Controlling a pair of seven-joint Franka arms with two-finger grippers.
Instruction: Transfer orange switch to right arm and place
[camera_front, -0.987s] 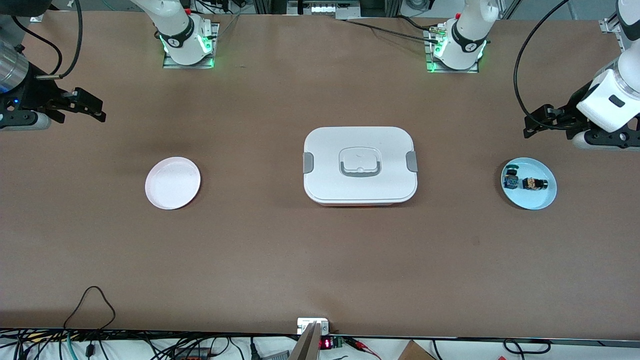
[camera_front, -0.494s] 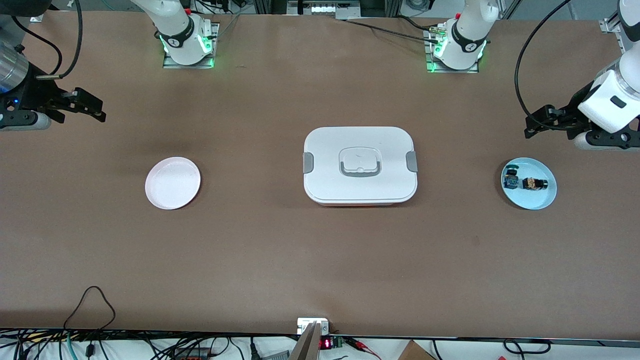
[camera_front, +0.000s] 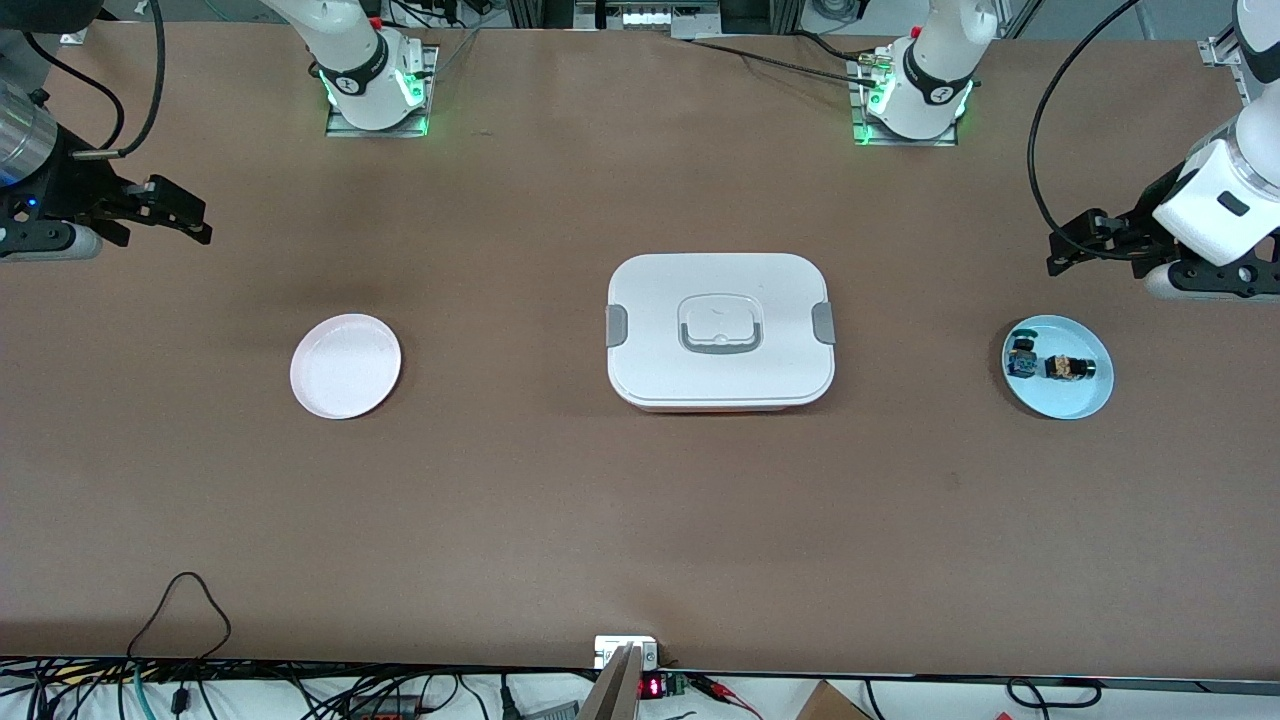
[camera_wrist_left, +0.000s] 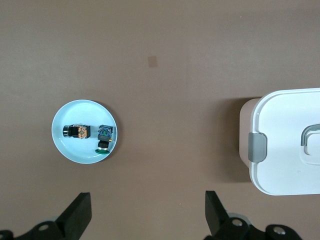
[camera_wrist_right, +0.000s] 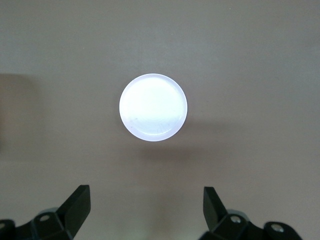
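Observation:
The orange switch (camera_front: 1068, 368) lies on its side on a light blue plate (camera_front: 1085, 400) at the left arm's end of the table. A blue-green switch (camera_front: 1022, 358) lies beside it on the same plate. In the left wrist view the orange switch (camera_wrist_left: 76, 131) and the blue plate (camera_wrist_left: 62, 145) show clearly. My left gripper (camera_front: 1075, 245) hangs open and empty over bare table beside that plate; its open jaws show in the left wrist view (camera_wrist_left: 147, 200). My right gripper (camera_front: 185, 215) hangs open and empty over the right arm's end of the table, jaws wide in its wrist view (camera_wrist_right: 146, 195).
A pale pink plate (camera_front: 345, 365) lies empty toward the right arm's end; it also shows in the right wrist view (camera_wrist_right: 153, 107). A closed white lunch box with grey clips (camera_front: 720, 330) sits mid-table; part of it shows in the left wrist view (camera_wrist_left: 290, 142). Cables run along the table's near edge.

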